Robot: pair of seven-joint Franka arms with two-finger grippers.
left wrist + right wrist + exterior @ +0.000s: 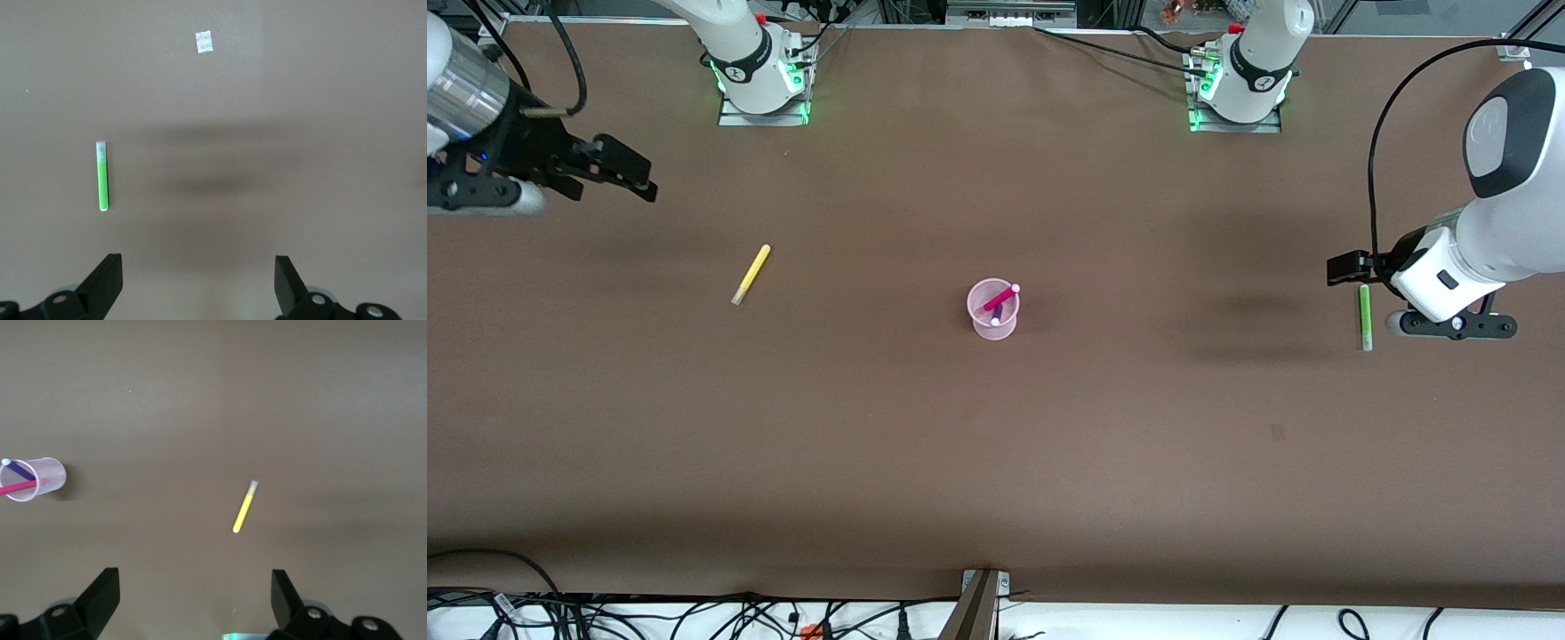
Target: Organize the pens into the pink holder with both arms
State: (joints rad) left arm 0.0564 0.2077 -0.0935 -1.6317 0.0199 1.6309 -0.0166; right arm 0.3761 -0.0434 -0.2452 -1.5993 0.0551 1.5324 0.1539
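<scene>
The pink holder (pixel 993 322) stands upright mid-table with the magenta-pink pen (pixel 1000 298) and the purple pen (pixel 996 316) leaning inside it. The yellow pen (pixel 751 274) lies flat toward the right arm's end. The green pen (pixel 1364 316) lies flat toward the left arm's end. My left gripper (pixel 1352 267) hangs open and empty over the table beside the green pen (pixel 102 177). My right gripper (pixel 636 173) is open and empty, up over the table's right-arm end. The right wrist view shows the yellow pen (pixel 244 507) and the holder (pixel 40 479).
The two arm bases (pixel 763 80) (pixel 1238 89) stand along the table's edge farthest from the front camera. Cables lie off the nearest edge (pixel 694 613). A small white patch (pixel 203 41) shows on the brown surface in the left wrist view.
</scene>
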